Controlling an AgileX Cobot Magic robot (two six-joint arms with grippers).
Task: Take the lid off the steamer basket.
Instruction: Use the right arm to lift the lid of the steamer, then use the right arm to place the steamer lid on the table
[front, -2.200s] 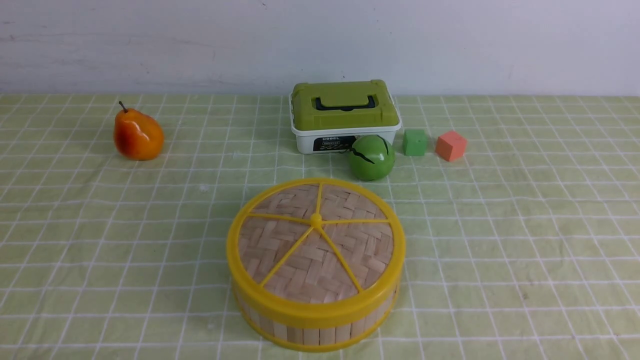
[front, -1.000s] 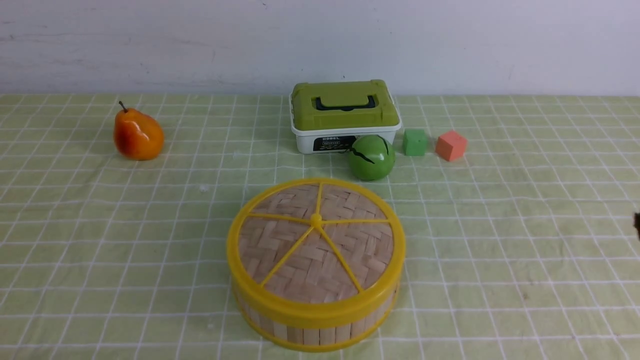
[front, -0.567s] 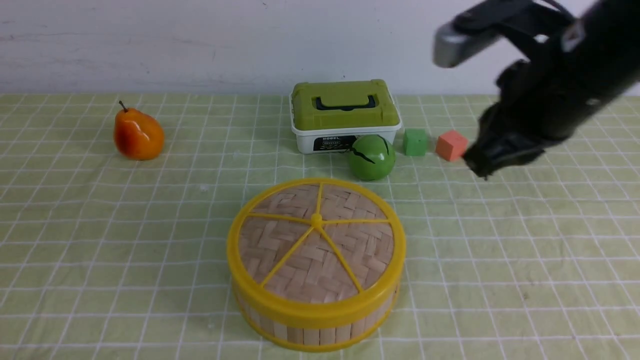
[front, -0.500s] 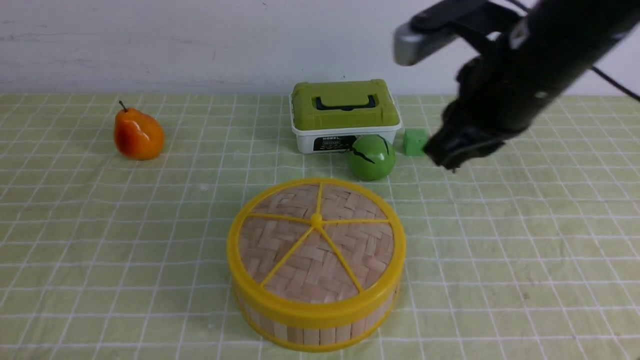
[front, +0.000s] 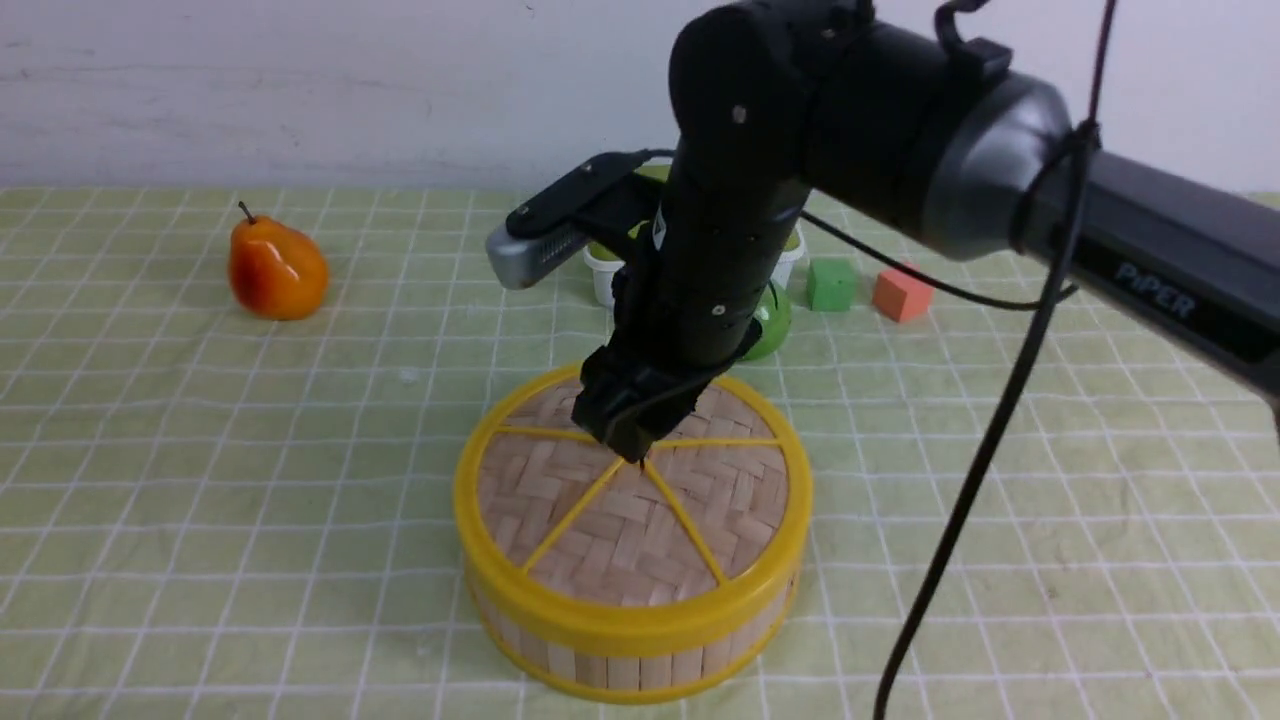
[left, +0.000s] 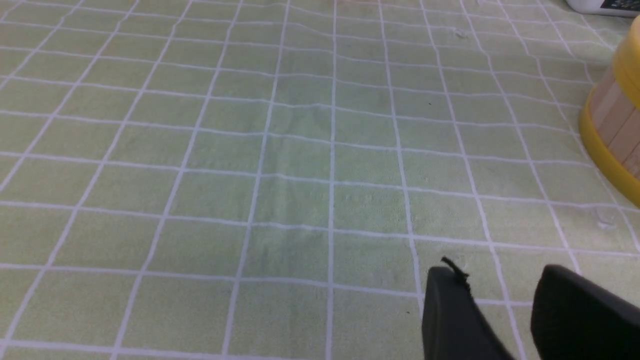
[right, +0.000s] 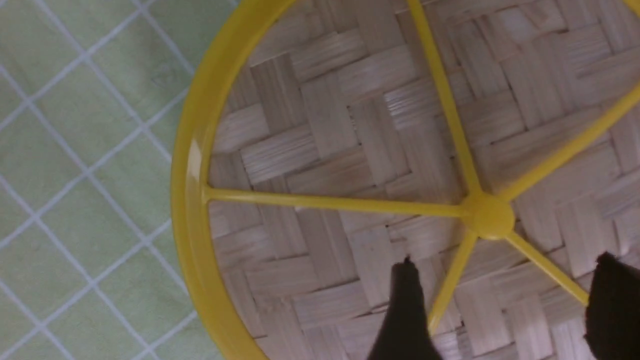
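Yellow plastic rings the lid (front: 560, 540), with spokes laid over pale woven bamboo; in the front view it sits flat on the slat-walled steamer basket (front: 640, 668). The right gripper (front: 637, 440) hangs above the lid's centre and hides its knob. Around the clock from the lid, a pear (front: 278, 268) glows orange at ten, the green-topped box (front: 603, 275) sits partly hidden at twelve, a green ball (front: 772, 322) at one, a green cube (front: 830, 284) between one and two, and a red cube (front: 902, 292) at two

The left wrist view shows the left gripper (left: 500, 290), out of the front view, its fingers parted and nothing between them

The right wrist view reveals the knob (right: 488, 216), where the spokes meet; the right claw is unclenched, fingers spread over the weave. Whether they touch it, I cannot tell. Green cloth (right: 65, 165) with white grid lines lies beside the rim; back in the front view, it runs to a plain pale wall (front: 300, 90) at twelve
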